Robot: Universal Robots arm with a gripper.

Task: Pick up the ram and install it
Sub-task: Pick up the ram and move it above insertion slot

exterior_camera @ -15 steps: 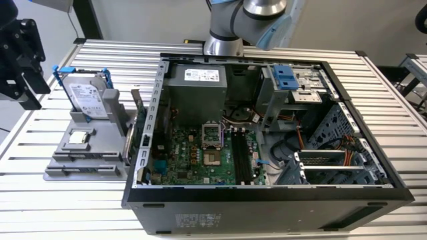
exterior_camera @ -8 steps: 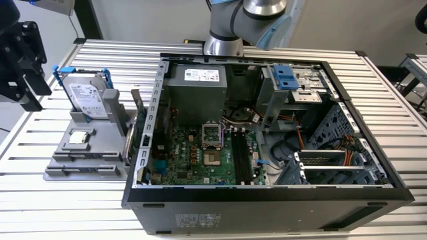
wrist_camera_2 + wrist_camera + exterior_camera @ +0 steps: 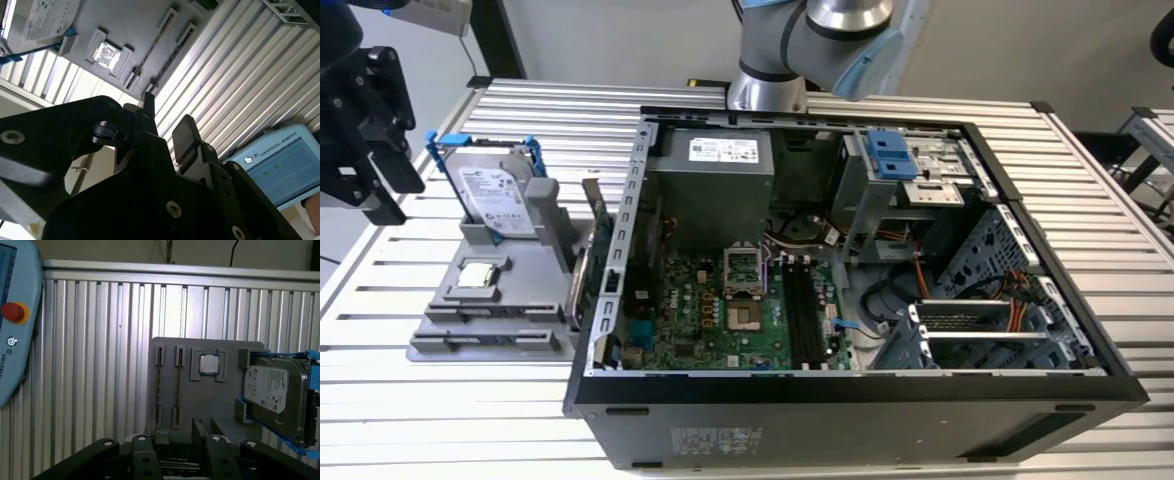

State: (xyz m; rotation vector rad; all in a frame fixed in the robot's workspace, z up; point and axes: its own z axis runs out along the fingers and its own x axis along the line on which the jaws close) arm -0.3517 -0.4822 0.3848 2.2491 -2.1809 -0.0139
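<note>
Clearly nothing is in hand yet: the tool (image 3: 167, 116) hangs released and empty, its two fingers (image 3: 186, 134) spread with bare counter (image 3: 240, 75) showing between them. The ram (image 3: 177, 385) appears to sit in the gray fixture (image 3: 210, 405), seen edge-on as a thin dark strip in one of two parallel holders. It is just beside the processor chip (image 3: 209, 364), on the far side of it from the hard drive (image 3: 272, 390). Its long axis seems to run straight away from the tool, square to the line between the fingers, with a clear gap and no contact. In the exterior view the arm (image 3: 767, 80) comes in from the top-left corner and carries the tool high at the exterior view's left edge, well apart from the black motherboard slots (image 3: 803, 312).
</note>
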